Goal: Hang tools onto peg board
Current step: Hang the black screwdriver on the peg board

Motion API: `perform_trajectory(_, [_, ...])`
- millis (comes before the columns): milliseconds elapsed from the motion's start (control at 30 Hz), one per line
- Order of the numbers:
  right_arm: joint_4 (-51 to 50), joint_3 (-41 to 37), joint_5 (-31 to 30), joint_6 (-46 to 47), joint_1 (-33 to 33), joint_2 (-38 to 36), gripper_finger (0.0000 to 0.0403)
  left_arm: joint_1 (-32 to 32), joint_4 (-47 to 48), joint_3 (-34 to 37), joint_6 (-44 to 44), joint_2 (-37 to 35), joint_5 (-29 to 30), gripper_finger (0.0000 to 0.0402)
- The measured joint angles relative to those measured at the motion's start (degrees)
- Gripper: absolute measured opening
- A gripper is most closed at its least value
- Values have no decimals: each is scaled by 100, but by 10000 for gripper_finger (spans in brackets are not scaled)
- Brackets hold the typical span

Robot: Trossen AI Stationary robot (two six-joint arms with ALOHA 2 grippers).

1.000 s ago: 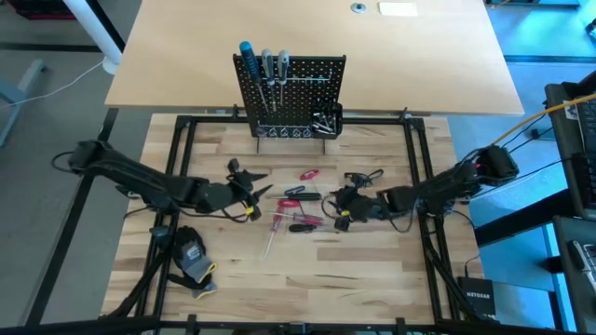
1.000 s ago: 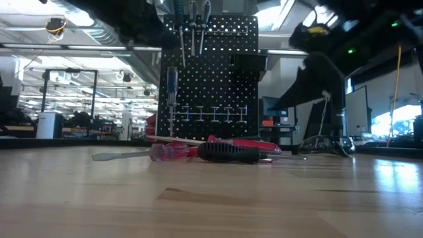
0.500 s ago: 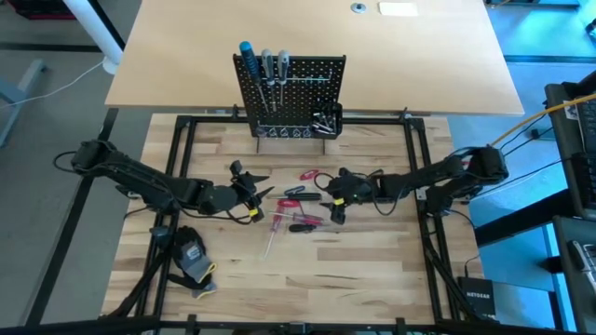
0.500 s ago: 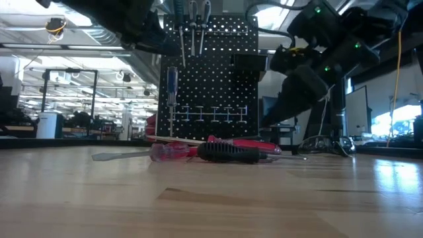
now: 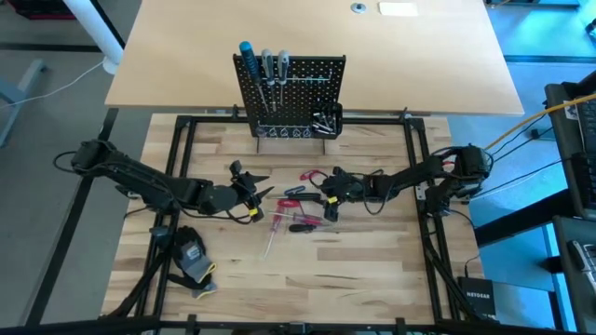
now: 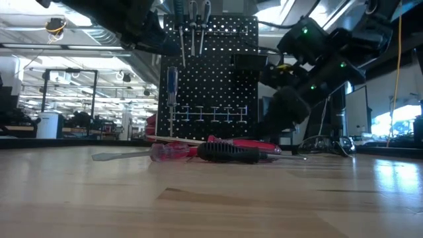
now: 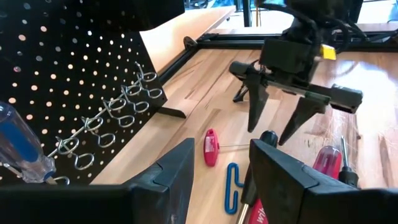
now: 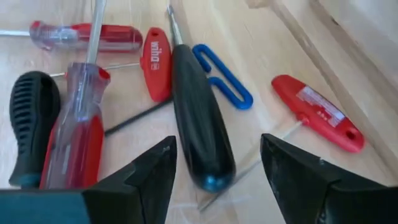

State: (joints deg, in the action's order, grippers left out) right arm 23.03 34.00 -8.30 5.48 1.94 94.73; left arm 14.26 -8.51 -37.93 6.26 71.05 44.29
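The peg board (image 5: pixel 289 93) stands upright at the table's far side, with a blue-handled screwdriver (image 5: pixel 246 51) and grey ones hanging from its top. Loose tools (image 5: pixel 298 212) lie flat in a heap at mid-table: a black-handled screwdriver (image 8: pixel 199 124), a red clear-handled one (image 8: pixel 78 130), a black ribbed handle (image 8: pixel 31 124), red keys (image 8: pixel 317 112) and a blue key (image 8: pixel 224 74). My right gripper (image 8: pixel 214 186) is open, tipped down over the heap from the right. Its fingers stand on either side of the black handle's butt end without touching. My left gripper (image 7: pixel 221 180) waits open, left of the heap.
A black-and-yellow glove (image 5: pixel 191 256) lies near the table's front left. A black frame rail (image 5: pixel 298 119) runs along the table's far side behind the peg board's foot. Empty wire hooks (image 7: pixel 118 109) line the board's lower row. Bare wood lies in front of the heap.
My right gripper has edged a little further in over the heap of tools at mid-table. It has sunk lower and tipped further down, and now stands over the black-handled screwdriver. The tools have not moved.
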Motion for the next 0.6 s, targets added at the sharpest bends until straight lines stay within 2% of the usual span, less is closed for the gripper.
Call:
perform_trajectory(133, [0,0,462,7,127,212,231,0,9,0,0,0,0,145])
perform_trajectory(367, [398,0,801,0,109,392,226,-2,20,0,0,0,0,145])
perform_trajectory(600, [423,0,794,-103,111,390,170,-4,20,0,0,0,0,145])
